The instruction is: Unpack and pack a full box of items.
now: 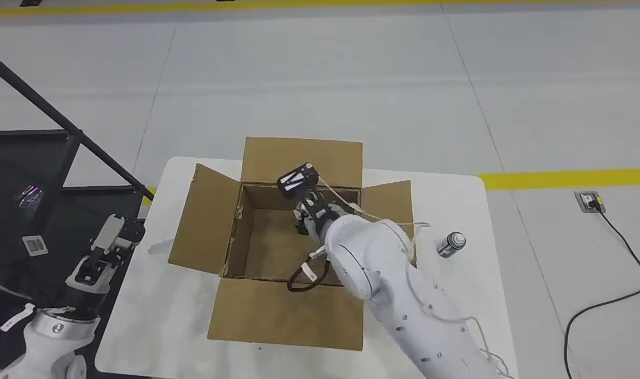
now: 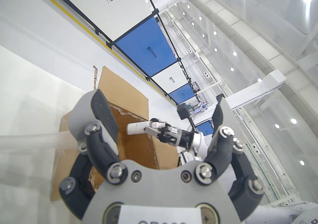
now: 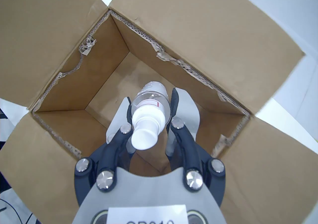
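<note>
Counts: I see one cardboard box (image 1: 285, 314), one clear bottle (image 3: 149, 110), one small container (image 1: 452, 243), two grippers.

The box sits on the white table (image 1: 470, 204) with all four flaps folded outward and torn edges along the inner rim.

The right gripper (image 3: 150, 100) is over the box opening, toward its far right part in the top view. Its fingers are narrowed onto the bottle, one pad on each side of the body just below the white cap. The cap end faces the wrist and the base points down toward the box floor. The bottle hangs above the floor, touching only the pads as far as I can tell.

The small container, dark with a silvery top, stands upright on the table to the right of the box, apart from the right flap.

The left gripper (image 2: 160, 100) is off the table's left edge, well apart from the box. Its fingers are spread wide with nothing between them and touch nothing.
</note>
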Controlling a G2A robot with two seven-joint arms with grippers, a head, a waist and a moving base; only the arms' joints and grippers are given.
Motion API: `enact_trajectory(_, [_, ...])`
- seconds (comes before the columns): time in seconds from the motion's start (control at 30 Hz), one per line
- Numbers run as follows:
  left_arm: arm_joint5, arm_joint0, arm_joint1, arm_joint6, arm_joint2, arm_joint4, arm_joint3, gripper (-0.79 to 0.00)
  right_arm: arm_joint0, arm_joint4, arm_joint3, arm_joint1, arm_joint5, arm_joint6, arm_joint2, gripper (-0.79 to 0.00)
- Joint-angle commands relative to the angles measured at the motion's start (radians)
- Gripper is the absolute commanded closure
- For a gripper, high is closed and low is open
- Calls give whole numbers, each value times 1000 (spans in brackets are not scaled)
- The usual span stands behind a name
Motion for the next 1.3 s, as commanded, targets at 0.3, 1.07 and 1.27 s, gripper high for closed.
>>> enact_trajectory(0.3, [0,0,0,0,0,0,0,-785,-418,-167,-562,43,198,-37,255,0])
enact_trajectory(1.07, [0,0,0,0,0,0,0,-785,-669,-47,-446,61,228,-1,548,0])
enact_trajectory(1.27, [0,0,0,0,0,0,0,-785,-660,-22,-352,64,237,-27,578,0])
